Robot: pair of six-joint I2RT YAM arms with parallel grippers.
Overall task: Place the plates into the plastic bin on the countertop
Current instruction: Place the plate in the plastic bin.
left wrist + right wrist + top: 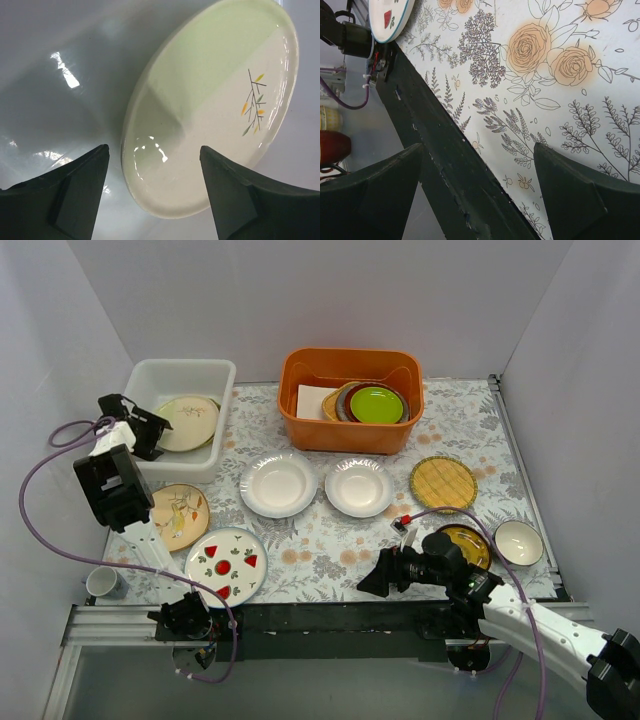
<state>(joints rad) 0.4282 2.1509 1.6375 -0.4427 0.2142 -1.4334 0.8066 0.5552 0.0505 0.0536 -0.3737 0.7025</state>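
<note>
Plates so far binned: one cream plate (188,422), lying inside the plastic bin (180,365) under the left gripper (150,430), whose fingers are spread and grasp nothing. In front and right of the bin on the countertop (330,540), a peach plate (178,513), fruit-patterned plate (226,564), two white plates (278,483), woven plate (442,482) and dark plate (465,543) remain. At the front, right of centre, the right gripper (372,580) hangs spread, empty.

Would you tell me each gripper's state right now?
Left gripper: open, over the cream sprig-patterned plate in the plastic bin.
Right gripper: open, holding nothing.
</note>
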